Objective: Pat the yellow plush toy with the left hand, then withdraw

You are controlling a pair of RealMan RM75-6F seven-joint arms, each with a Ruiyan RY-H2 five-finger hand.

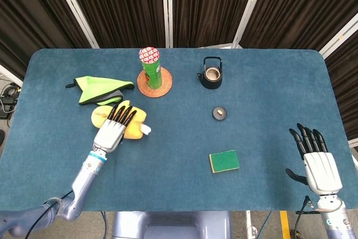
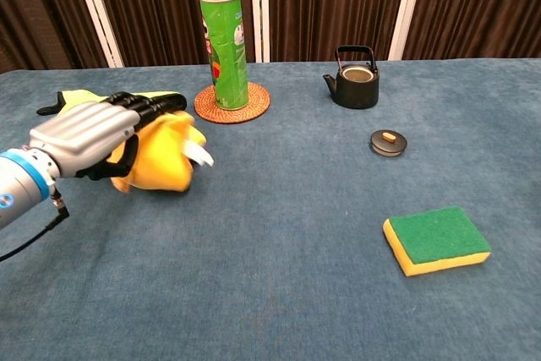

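Observation:
The yellow plush toy [image 1: 100, 117] [image 2: 167, 158] lies on the blue table, left of centre, with a white tag at its right end. My left hand [image 1: 114, 127] [image 2: 95, 134] lies flat over the toy with its fingers stretched out across the top; its black fingertips [image 2: 161, 104] end short of the toy's far side. It holds nothing. My right hand [image 1: 316, 160] stays at the table's front right corner, fingers spread and empty; the chest view does not show it.
A green cloth [image 1: 98, 88] lies just behind the toy. A green can [image 1: 150, 66] stands on a woven coaster [image 1: 155, 84]. A black teapot [image 1: 211, 75], its lid [image 1: 220, 113] and a green-and-yellow sponge [image 1: 224, 161] sit to the right.

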